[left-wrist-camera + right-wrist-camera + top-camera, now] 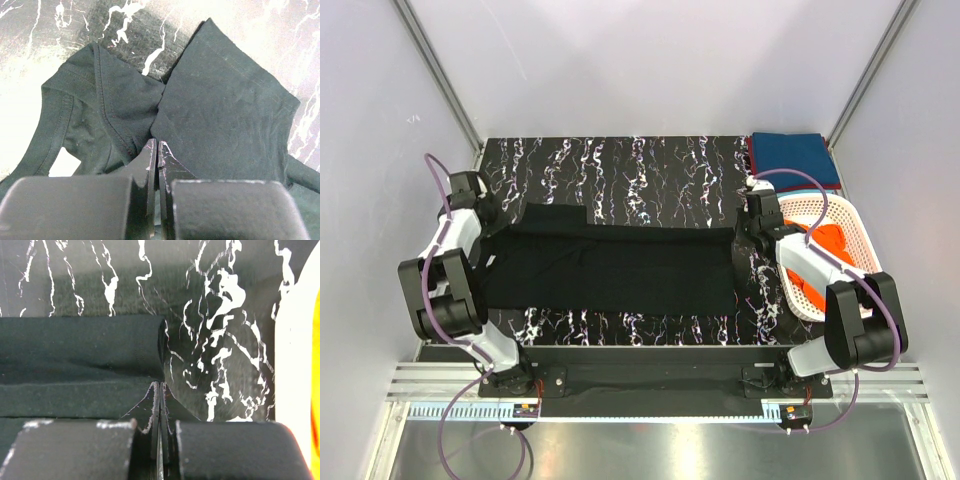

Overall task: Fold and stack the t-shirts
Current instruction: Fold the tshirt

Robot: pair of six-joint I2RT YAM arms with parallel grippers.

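Black t-shirt: we see the black t-shirt (620, 265) spread lengthwise across the near half of the table (650, 165), between the two arms, mostly flat with a few long creases.
Shirt's left end: in the left wrist view a sleeve (230, 100) lies flat to the right of the fingers and the neckline (55, 115) curves to their left. A white label shows inside the neck opening.
Left gripper: we find the left gripper (157, 145) with its fingers pressed together. The tips rest on the cloth where the sleeve meets the body, and wrinkles run towards them. We cannot tell whether any fabric is pinched between them.
Shirt's right end: the cloth here lies in thick doubled layers, and its rolled edge stops just beside the right fingers.
Right gripper: the right gripper (160, 386) is also closed tight, its tips at the very edge of the cloth. We cannot tell whether it grips the cloth.
Teal-blue t-shirt: the teal-blue t-shirt (795, 155) sits folded at the far right corner of the table.
Dark red t-shirt: the dark red t-shirt (751, 152) lies under the teal-blue one, with only its edges showing.
Orange t-shirt: the orange t-shirt (830, 240) lies bunched inside the white lattice basket (804, 296), which stands at the right edge of the table, partly behind the right arm.
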